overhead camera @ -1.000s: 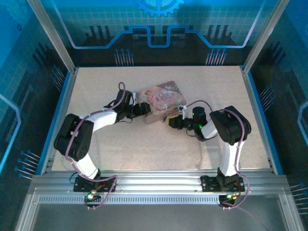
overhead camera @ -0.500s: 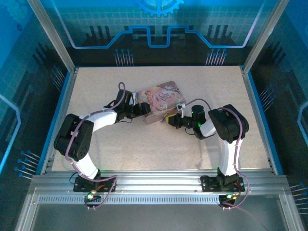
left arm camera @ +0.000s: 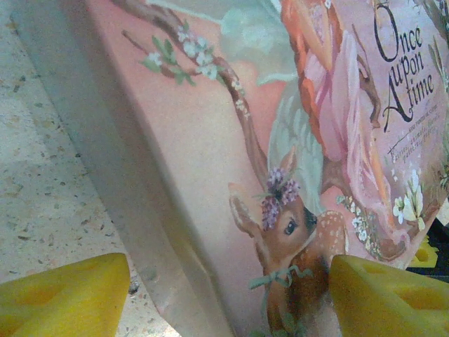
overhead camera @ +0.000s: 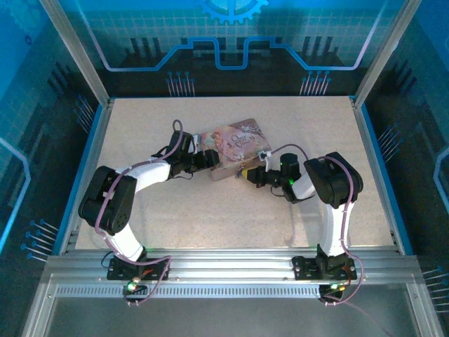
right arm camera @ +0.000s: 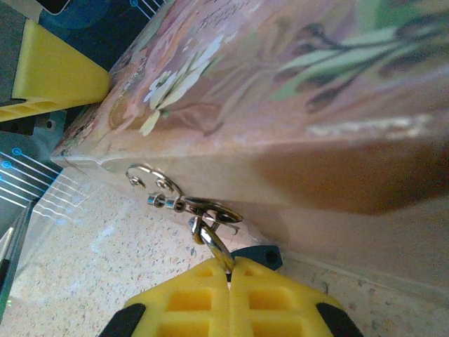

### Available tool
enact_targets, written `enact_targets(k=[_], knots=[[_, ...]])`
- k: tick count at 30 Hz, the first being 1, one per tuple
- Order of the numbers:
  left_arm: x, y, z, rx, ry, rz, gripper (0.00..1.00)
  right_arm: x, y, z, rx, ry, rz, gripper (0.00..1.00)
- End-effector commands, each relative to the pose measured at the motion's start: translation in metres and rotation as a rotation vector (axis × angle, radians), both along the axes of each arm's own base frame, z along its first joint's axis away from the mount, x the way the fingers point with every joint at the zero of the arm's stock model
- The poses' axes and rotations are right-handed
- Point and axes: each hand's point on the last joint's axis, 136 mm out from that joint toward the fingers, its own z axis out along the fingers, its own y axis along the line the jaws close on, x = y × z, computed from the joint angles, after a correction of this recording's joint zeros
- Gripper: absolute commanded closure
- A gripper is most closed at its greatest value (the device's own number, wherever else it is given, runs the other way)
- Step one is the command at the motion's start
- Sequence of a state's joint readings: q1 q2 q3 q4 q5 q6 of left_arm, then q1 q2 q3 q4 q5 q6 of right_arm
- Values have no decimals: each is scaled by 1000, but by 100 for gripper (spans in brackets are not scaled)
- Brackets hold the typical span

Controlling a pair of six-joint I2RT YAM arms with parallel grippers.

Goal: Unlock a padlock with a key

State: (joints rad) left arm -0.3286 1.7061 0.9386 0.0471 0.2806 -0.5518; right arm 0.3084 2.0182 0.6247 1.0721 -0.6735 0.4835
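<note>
Yellow, the right fingers (right arm camera: pixel 196 302) are pressed tight together on a silvery loop (right arm camera: pixel 210 242) that rises to the small ring fitting (right arm camera: pixel 184 203) on the front wall of the pink tin (right arm camera: pixel 295 91). I cannot tell whether that loop is shackle or key. The padlock (right arm camera: pixel 258 255), a sliver of blue body, sits just behind the fingertips, low against the tin's wall above the table (right arm camera: pixel 77 274). Over the last second the right wrist has crept toward the tin's near edge in the top view, while the tin and the left arm (overhead camera: pixel 151 172) have held place. I read that as closing in on the lock, with no sign yet of it being open. The left fingers (left arm camera: pixel 63 295) stand apart, straddling the tin's corner with a strip of table between one finger and the wall, so they are released rather than clamping. Overhead I get both arms facing each other across the tin, but the lock is too small to make out there. The right wrist camera supplies that detail, and the left wrist camera shows the printed lid.
</note>
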Motion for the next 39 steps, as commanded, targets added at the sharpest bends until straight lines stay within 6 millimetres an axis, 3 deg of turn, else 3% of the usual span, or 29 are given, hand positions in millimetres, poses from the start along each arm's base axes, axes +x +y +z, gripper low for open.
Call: enact_targets(k=[1, 23, 29, 39], knots=[[-11, 4, -14, 39, 58, 10, 25, 9, -13, 8, 21, -26, -56, 100], [-23, 7, -26, 19, 71, 30, 25, 10, -20, 51, 218, 62, -105, 100], [-24, 7, -28, 14, 73, 31, 24, 9, -20, 53, 244, 124, -109, 100], [-25, 9, -32, 26, 77, 33, 24, 14, -27, 39, 234, 214, -136, 100]])
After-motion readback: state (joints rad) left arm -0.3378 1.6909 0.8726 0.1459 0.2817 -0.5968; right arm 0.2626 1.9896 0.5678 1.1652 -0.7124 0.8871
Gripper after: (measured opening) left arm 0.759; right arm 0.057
